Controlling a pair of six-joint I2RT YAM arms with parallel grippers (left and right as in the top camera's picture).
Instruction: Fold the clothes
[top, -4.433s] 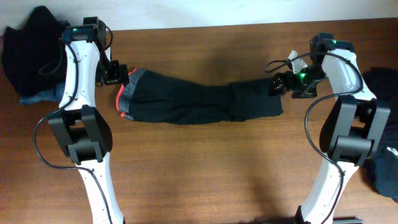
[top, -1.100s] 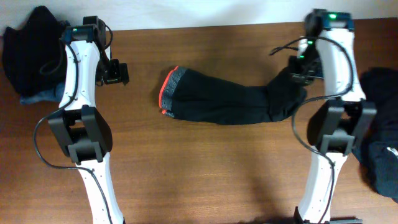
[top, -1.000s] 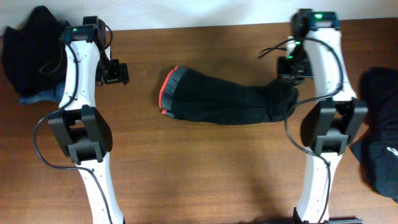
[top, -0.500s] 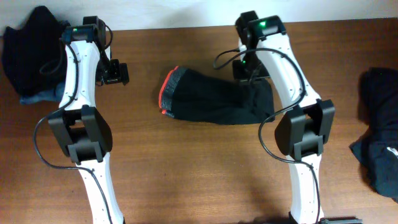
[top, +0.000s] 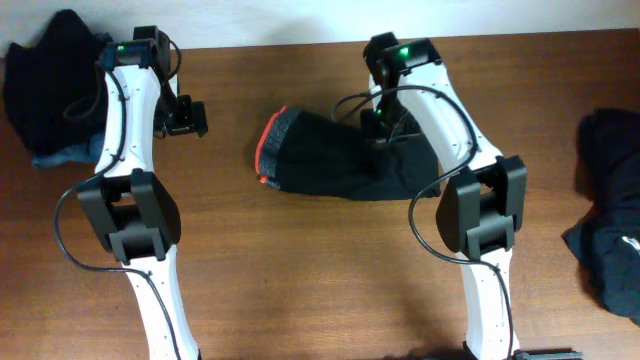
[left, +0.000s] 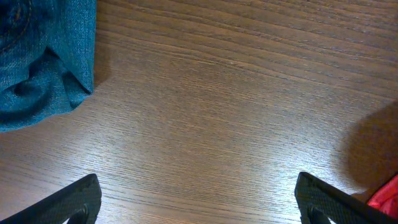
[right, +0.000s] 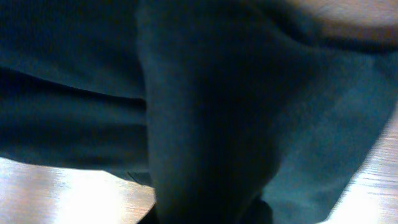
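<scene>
The worktop (top: 320, 270) carries the black trousers (top: 330, 160) across its middle, red-trimmed waistband to the left, the leg end seemingly doubled over on the right. A left heap (top: 45, 70) of dark clothes fills the far-left corner, a right heap (top: 610, 190) lies at the right edge, and blue jeans (left: 37, 56) peek out beside the left one.

My right end effector (top: 384, 125) sits over the doubled leg end. Its camera shows only dark cloth, and its jaws are nearly shut on it. My left end effector (left: 199, 200) hangs wide and empty over bare wood.

To fold well, I'd lay the leg end flat and square to the waistband, then lift straight up so nothing drags.
</scene>
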